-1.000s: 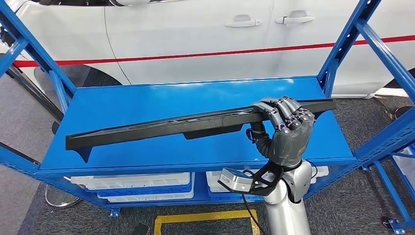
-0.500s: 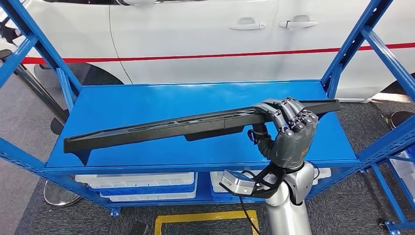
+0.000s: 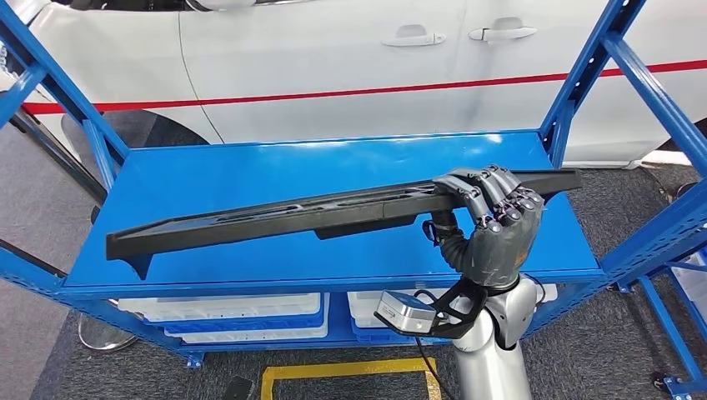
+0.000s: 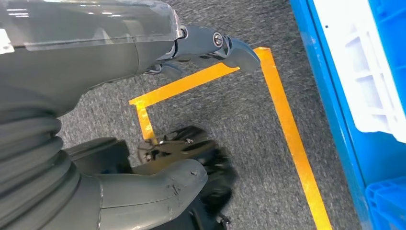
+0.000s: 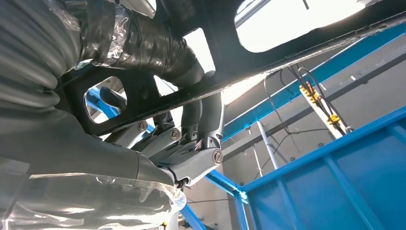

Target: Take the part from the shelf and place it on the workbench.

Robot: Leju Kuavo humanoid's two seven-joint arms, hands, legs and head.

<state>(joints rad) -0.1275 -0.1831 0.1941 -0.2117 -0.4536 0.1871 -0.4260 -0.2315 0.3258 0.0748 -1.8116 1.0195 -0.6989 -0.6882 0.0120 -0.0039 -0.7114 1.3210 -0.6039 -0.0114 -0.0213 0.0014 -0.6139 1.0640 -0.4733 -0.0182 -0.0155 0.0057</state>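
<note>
Head view: the right hand is gripping the long black plastic part near its 3 o'clock end, with the long side stretching toward 9 o'clock over the blue metal shelf.

Blue steel shelf with slanted blue uprights, directly ahead of the right robot hand. Long black plastic trim part held over the shelf deck, stretching far to the robot hand's left, short end just past it on the right. White and blue bins on the lower tier, below the robot hand. Grey carpet floor with yellow tape lines.
</note>
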